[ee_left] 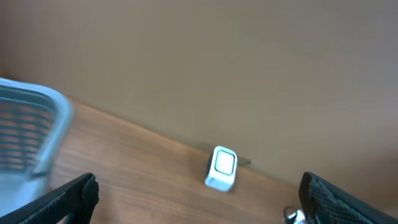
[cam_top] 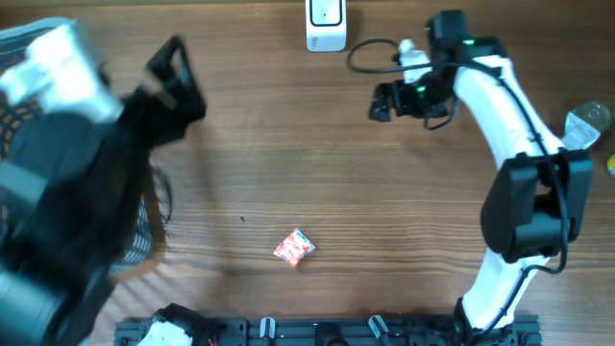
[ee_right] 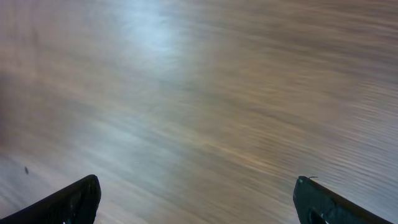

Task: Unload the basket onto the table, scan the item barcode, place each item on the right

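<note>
item: a small red-and-white crinkled packet lies flat on the brown wood-grain table, well in front of the white box-shaped barcode scanner and slightly to its left; nothing touches it.
scanner: stands upright at the far edge of the table, close to the beige wall seen in the left wrist view.
left gripper: black, to the left of the scanner and a little nearer the front. Its jaws are spread wide with nothing between them. Its black fingers sit in the bottom corners of the wrist view, with the scanner far off between them.
left arm: a black and white bulk, heavily blurred, well left of the scanner.
right gripper: black, on a white arm, just right of the scanner and somewhat forward. Its jaws are spread wide and empty; only blurred bare wood shows between its fingers.
basket: a grey-blue plastic basket, far left of the scanner; its contents cannot be made out.
cable: a black cable on the right arm loops above the table just right of the scanner.
edge object: a clear, plastic-looking thing, far right of the scanner, too small to identify.
</note>
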Controlling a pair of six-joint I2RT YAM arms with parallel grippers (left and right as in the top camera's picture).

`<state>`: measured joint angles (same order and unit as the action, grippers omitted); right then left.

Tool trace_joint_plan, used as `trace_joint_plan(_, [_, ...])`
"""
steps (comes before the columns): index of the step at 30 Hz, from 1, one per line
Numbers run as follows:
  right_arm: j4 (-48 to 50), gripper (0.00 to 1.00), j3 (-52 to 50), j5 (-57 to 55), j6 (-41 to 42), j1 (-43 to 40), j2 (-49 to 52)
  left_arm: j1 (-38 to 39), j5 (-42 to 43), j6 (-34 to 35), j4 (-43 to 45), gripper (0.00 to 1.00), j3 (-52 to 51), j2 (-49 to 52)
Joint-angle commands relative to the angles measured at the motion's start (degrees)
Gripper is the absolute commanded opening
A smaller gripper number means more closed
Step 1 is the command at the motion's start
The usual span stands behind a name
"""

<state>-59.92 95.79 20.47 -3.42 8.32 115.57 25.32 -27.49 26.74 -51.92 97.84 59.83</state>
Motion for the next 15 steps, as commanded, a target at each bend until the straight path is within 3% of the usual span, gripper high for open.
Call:
trace_joint_plan(1, [-0.6, 1.00, 0.1, -1.2, -0.9, 3.5, 0.3, 5.4, -13.2, 1.0, -3.8, 1.00, 0.1, -5.4])
trace_joint_plan(6, [-3.9, 1.00, 0.1, -2.9, -2.6, 9.1, 0.3, 8.1, -16.6, 1.0, -10.1, 1.00, 0.1, -8.2])
trace_joint_plan(9, [-4.0, 1.00, 0.1, -7.2, -2.6, 11.7, 0.3, 8.1, -22.8, 4.3, -13.3, 1.00, 0.1, -8.5])
trace_joint_plan(15, [-5.6, 1.00, 0.1, -4.2, -7.0, 17.3, 0.3, 8.1, -27.2, 6.8, -15.1, 1.00, 0.1, -8.6])
